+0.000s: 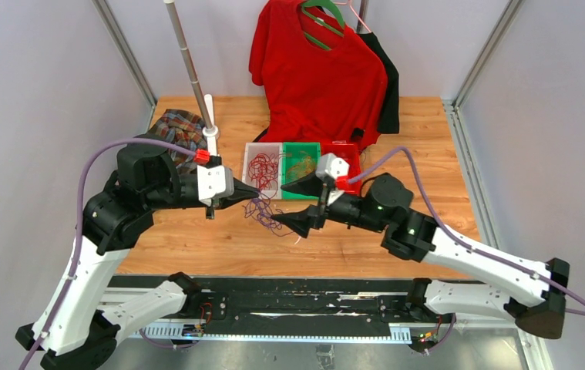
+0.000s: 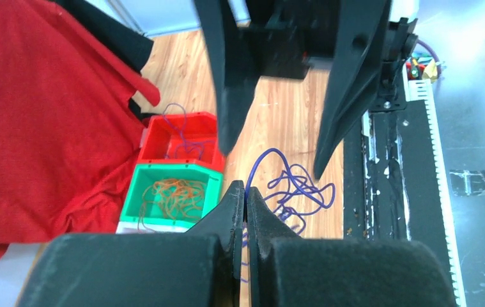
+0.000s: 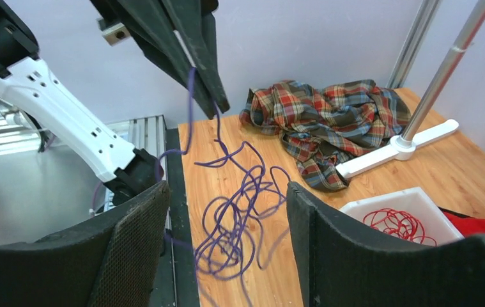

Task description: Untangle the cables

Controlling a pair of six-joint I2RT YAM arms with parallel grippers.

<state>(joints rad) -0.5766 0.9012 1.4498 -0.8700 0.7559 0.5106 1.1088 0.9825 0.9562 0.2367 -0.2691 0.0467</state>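
A tangle of purple cables hangs in the air over the wooden table in front of the bins. My left gripper is shut on one purple strand, which hangs from its tip down into the tangle. My right gripper stands open just above and right of the tangle, its jaws wide apart with nothing held between them. Red cables lie in a white bin. Orange cables fill a green bin. A red bin holds a purple strand.
A red shirt on a hanger drapes onto the table behind the bins. A plaid cloth lies at the back left beside a metal pole on a white base. The table's near edge meets a black rail.
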